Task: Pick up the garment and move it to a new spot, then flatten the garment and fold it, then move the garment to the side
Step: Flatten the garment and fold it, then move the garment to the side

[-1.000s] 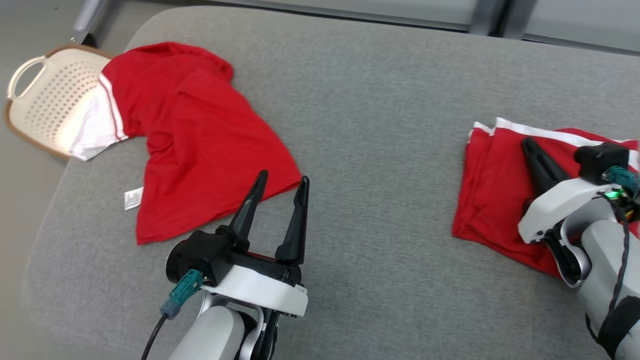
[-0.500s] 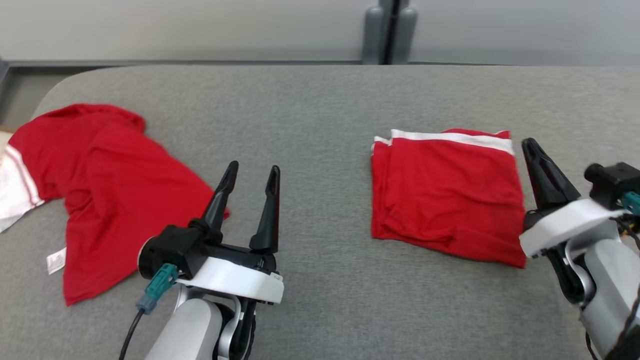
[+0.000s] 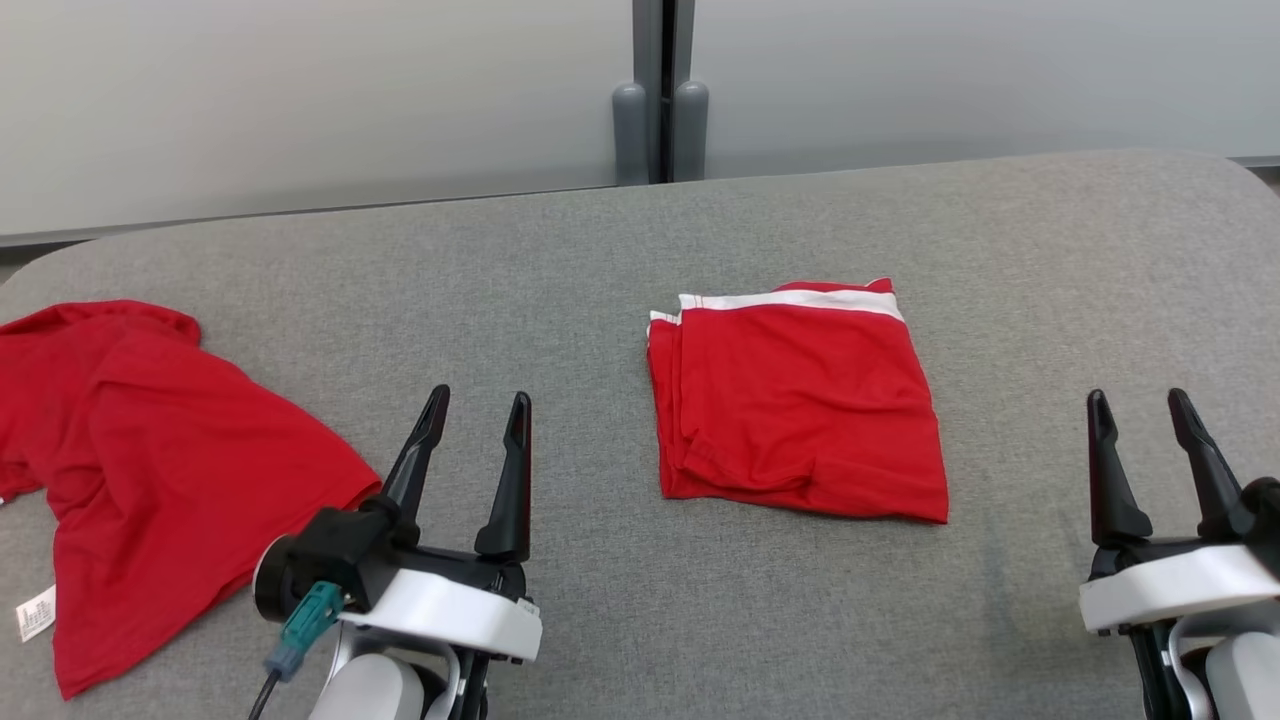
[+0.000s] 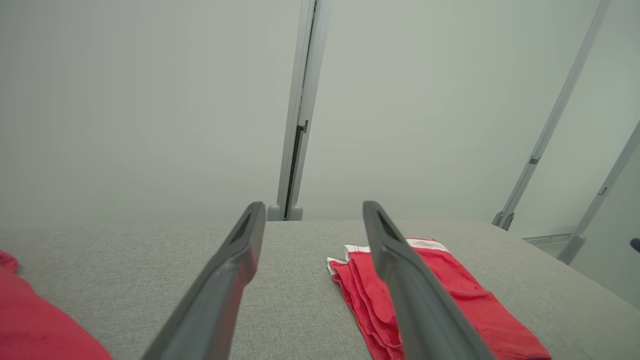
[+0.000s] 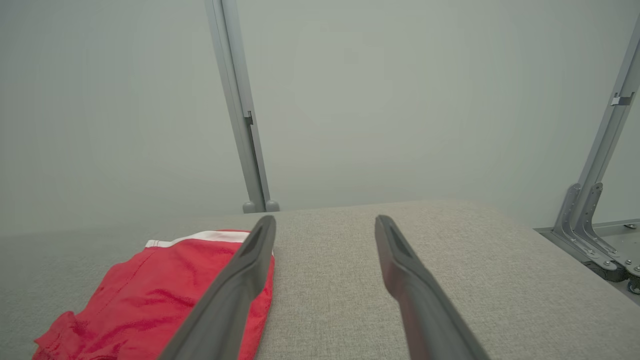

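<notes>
1. Garment (image 3: pixel 800 410) and tools, nearest first: my left tool (image 3: pixel 480 395) hovers low on the left, fingers spread, grasping nothing.
2. My right tool (image 3: pixel 1137 395) hovers low on the right, likewise released and empty.
3. Between the two and further out, the garment lies folded into a red rectangle on the grey counter (image 3: pixel 600 260), its white band along the far edge.
4. Left of my left tool, a second red shirt (image 3: pixel 170 470) lies spread and rumpled, with a white label (image 3: pixel 36 612) at its near edge.
5. Beyond the counter stands a grey post (image 3: pixel 660 100) against a pale wall (image 3: pixel 300 100).
</notes>
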